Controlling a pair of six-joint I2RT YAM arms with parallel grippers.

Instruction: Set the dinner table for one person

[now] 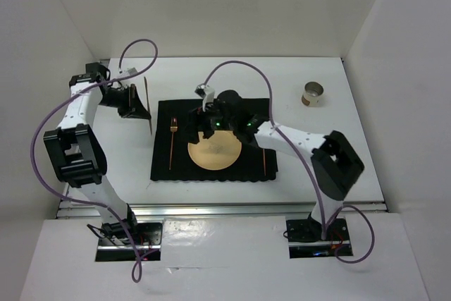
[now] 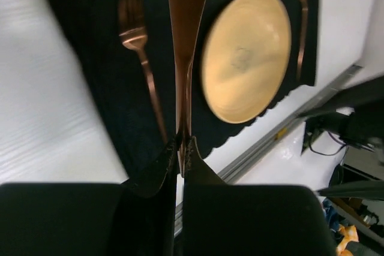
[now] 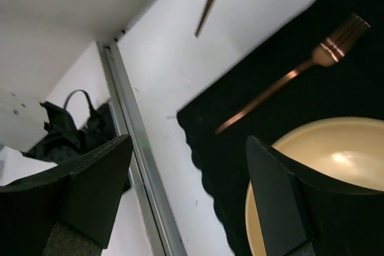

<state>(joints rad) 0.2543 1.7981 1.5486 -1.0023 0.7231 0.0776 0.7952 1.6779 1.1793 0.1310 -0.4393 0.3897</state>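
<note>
White walls [image 1: 211,5] on three sides (plain, matte); soft even light.

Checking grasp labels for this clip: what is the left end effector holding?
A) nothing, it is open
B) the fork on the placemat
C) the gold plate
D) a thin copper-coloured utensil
D: the left end effector is shut on a thin copper-coloured utensil, while the fork and the gold plate lie on the black placemat.

Matt black cloth placemat [image 1: 161,160]; polished coppery metal fork [image 1: 172,142] and knife [image 2: 187,28]; smooth, faintly glossy golden plate [image 1: 215,154]; smooth white surface [image 1: 338,132], metal rails [image 1: 211,208]
</note>
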